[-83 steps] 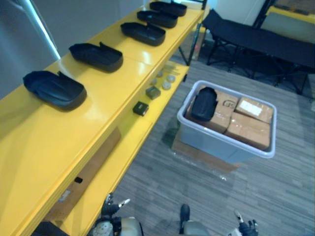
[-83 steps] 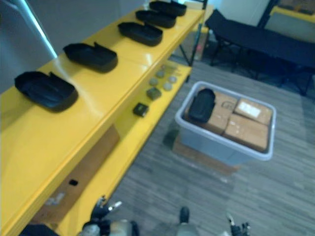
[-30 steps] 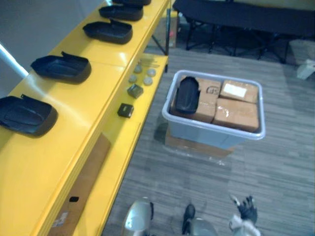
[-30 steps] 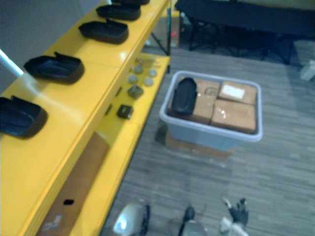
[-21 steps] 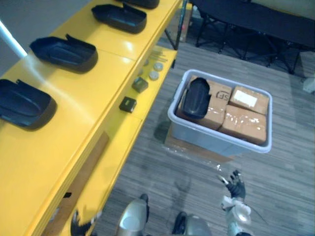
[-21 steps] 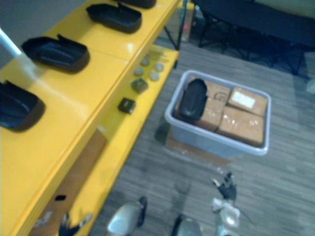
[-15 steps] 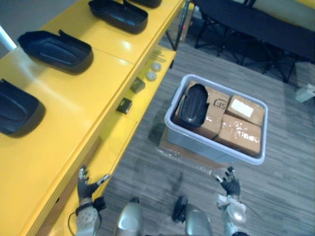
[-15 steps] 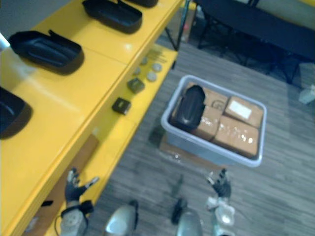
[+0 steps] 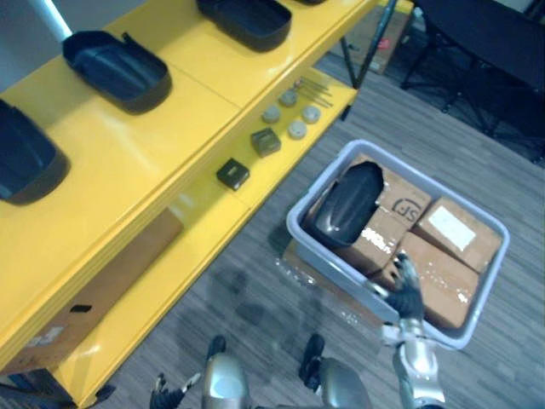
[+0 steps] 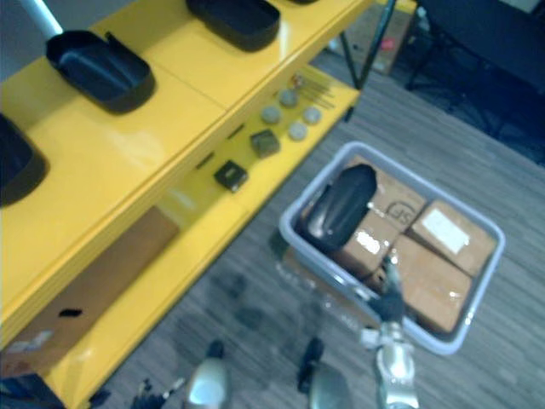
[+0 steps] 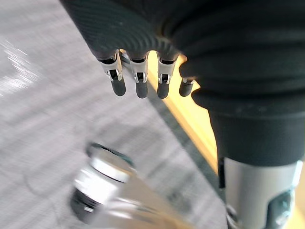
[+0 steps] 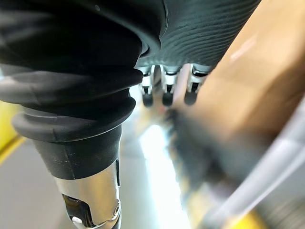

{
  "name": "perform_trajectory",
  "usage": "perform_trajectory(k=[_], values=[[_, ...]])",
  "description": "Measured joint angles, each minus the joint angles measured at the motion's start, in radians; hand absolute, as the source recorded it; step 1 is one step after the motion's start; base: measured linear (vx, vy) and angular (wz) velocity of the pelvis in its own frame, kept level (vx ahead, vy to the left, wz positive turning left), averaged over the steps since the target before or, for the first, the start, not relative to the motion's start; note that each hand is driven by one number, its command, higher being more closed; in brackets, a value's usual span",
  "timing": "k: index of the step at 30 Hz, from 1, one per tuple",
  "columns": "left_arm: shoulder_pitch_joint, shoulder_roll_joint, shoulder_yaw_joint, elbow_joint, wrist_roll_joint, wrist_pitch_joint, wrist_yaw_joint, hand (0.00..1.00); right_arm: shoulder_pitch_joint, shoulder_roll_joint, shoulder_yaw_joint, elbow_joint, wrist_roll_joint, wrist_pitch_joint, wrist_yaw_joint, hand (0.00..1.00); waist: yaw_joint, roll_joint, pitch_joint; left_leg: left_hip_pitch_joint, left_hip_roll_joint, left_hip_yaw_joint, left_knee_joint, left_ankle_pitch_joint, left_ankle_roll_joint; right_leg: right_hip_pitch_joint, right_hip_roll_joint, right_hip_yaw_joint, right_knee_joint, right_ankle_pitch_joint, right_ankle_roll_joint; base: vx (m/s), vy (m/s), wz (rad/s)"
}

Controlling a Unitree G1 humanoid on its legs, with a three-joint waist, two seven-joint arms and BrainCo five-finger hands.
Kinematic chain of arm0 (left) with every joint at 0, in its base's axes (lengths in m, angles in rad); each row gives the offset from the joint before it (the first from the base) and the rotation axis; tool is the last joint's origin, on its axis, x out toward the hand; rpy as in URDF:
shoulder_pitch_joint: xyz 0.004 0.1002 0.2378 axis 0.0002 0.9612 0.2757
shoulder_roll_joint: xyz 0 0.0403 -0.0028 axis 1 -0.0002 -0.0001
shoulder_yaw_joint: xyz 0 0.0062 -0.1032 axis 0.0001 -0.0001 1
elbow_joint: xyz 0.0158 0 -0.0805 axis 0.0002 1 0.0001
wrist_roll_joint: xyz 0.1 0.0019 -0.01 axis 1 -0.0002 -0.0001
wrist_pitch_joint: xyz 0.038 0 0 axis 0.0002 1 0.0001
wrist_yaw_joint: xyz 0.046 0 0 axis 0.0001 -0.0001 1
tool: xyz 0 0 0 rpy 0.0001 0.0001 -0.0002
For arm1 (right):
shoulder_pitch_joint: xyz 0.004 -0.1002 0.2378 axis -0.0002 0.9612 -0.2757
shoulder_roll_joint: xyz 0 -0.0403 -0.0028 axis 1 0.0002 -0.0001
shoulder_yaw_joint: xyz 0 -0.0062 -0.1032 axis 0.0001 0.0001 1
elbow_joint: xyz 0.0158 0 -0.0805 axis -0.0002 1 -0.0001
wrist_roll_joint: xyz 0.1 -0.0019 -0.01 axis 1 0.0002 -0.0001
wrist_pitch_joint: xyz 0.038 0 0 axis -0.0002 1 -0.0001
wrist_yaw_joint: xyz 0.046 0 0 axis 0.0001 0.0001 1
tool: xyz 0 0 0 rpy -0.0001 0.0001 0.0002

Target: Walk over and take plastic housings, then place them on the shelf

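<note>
Yellow shelf [image 9: 170, 128], black housing [image 9: 345, 204], grey bin [image 9: 317, 190]

The shelf [image 9: 153, 136] has a glossy yellow painted top that throws back the light; the housings [image 9: 119, 66] on it are black plastic, smooth and half-matt; the housing [image 9: 345, 204] in the bin's left corner is the same plastic (with a brighter sheen along its curved back); the bin [image 9: 322, 179] is smooth pale-grey plastic; the boxes [image 9: 456, 234] in it are brown cardboard, matt, with shiny tape [image 9: 443, 271]; the floor [image 9: 255, 281] looks grey and grained; the right hand [image 9: 406, 294] is silver metal, its cover [image 12: 205, 24] dark, ribbed and matt.
</note>
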Motion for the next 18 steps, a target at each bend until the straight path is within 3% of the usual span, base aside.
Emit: perform_trajectory(k=[2, 4, 7, 9, 11, 12, 15, 18], values=[[-0.004, 0.029, -0.001, 0.001, -0.004, -0.009, -0.016, 0.00, -0.054, 0.000, 0.038, -0.141, 0.004, -0.016, -0.016, 0.00, 0.010, -0.029, 0.013, -0.002, -0.015, 0.017, -0.002, 0.003, 0.006, -0.002, -0.006, 0.006, -0.017, 0.020, 0.008, -0.08, 0.066, -0.04], [-0.006, 0.065, 0.000, 0.000, -0.013, -0.018, -0.027, 0.00, -0.125, -0.020, -0.014, -0.262, 0.042, -0.027, -0.070, 0.00, 0.010, -0.057, 0.005, -0.014, -0.035, 0.021, 0.001, 0.008, 0.017, 0.003, -0.022, 0.010, -0.041, 0.054, 0.015, -0.03, 0.089, -0.01], [-0.015, 0.080, 0.002, -0.005, -0.013, -0.018, -0.034, 0.00, -0.252, -0.045, -0.122, -0.285, 0.132, -0.016, -0.189, 0.00, 0.010, -0.070, 0.006, -0.018, -0.057, 0.039, 0.018, 0.007, 0.024, 0.010, -0.035, 0.027, -0.074, 0.091, 0.026, -0.01, 0.092, -0.09], [-0.022, 0.080, 0.002, -0.022, -0.009, -0.016, -0.036, 0.00, -0.341, -0.054, -0.193, -0.239, 0.169, 0.092, -0.312, 0.00, 0.000, -0.063, 0.011, -0.030, -0.065, 0.040, 0.040, 0.006, 0.026, 0.030, -0.038, 0.024, -0.110, 0.114, 0.029, -0.02, 0.051, 0.04], [-0.037, 0.074, 0.001, -0.041, -0.002, -0.015, -0.041, 0.00, -0.390, -0.068, -0.215, -0.165, 0.198, 0.162, -0.376, 0.00, 0.001, -0.054, 0.023, -0.032, -0.064, 0.039, 0.042, 0.005, 0.028, 0.033, -0.035, 0.024, -0.119, 0.121, 0.027, -0.05, 0.010, 0.00], [-0.057, 0.063, -0.009, -0.046, 0.001, -0.015, -0.048, 0.00, -0.446, -0.083, -0.242, -0.058, 0.216, 0.240, -0.426, 0.00, 0.003, -0.040, 0.039, -0.038, -0.063, 0.039, 0.054, 0.002, 0.031, 0.035, -0.033, 0.024, -0.124, 0.127, 0.025, -0.07, -0.001, 0.00], [-0.087, 0.057, -0.050, -0.070, 0.029, -0.028, -0.057, 0.00, -0.538, -0.124, -0.317, 0.131, 0.281, 0.319, -0.499, 0.00, 0.009, -0.014, 0.078, -0.066, -0.062, 0.037, 0.070, -0.001, 0.035, 0.027, -0.030, 0.023, -0.136, 0.141, 0.022, -0.11, -0.003, 0.01], [-0.102, 0.061, -0.079, -0.098, 0.030, -0.039, -0.059, 0.00, -0.599, -0.193, -0.391, 0.294, 0.333, 0.367, -0.533, 0.00, 0.020, -0.010, 0.082, -0.115, -0.063, 0.038, 0.072, 0.004, 0.034, -0.014, -0.028, 0.023, -0.156, 0.163, 0.020, -0.05, -0.003, -0.02]])
